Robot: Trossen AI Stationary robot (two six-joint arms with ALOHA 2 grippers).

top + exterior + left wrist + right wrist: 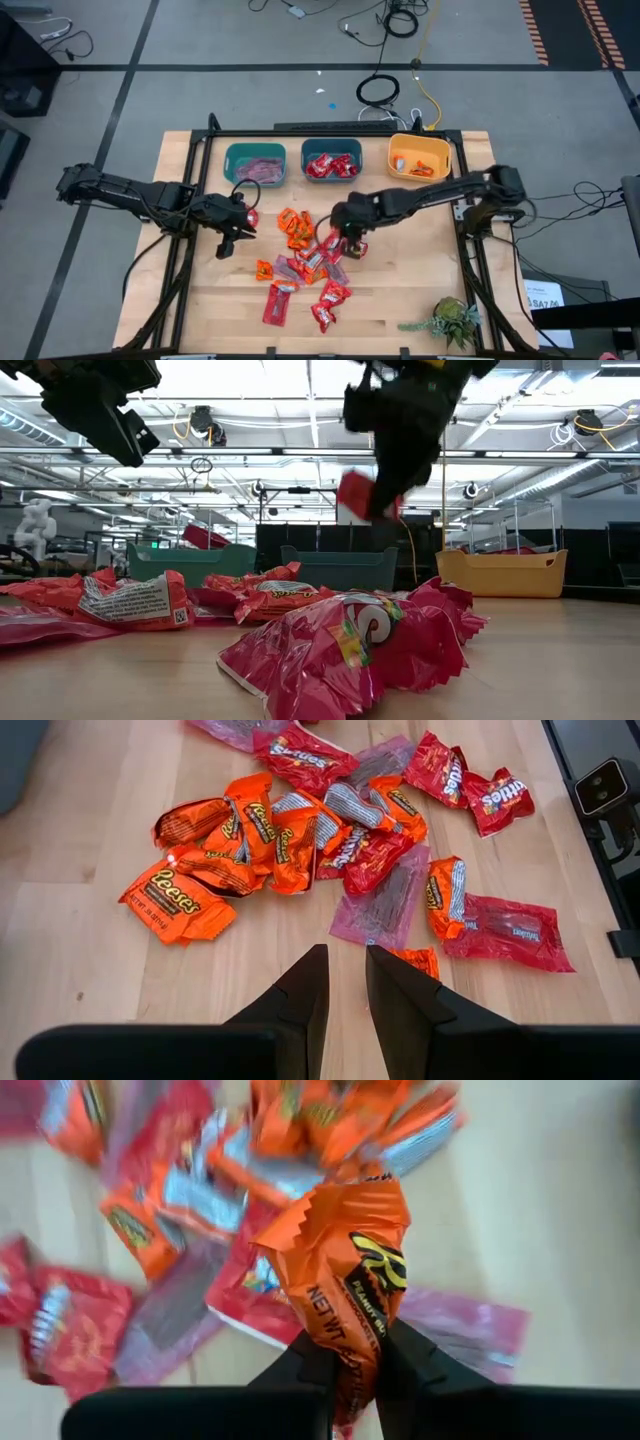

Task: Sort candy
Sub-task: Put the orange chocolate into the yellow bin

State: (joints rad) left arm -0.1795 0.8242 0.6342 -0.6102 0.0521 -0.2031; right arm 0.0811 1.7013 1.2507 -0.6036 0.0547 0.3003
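Right pincer (352,1365): fingers clamped on one orange wrapped sweet (345,1265), lifted clear of the desk (420,270), the candy heap (305,262) directly beneath it; left pincer (345,985): fingers nearly together, nothing between them, held above the desk just short of the heap's edge.
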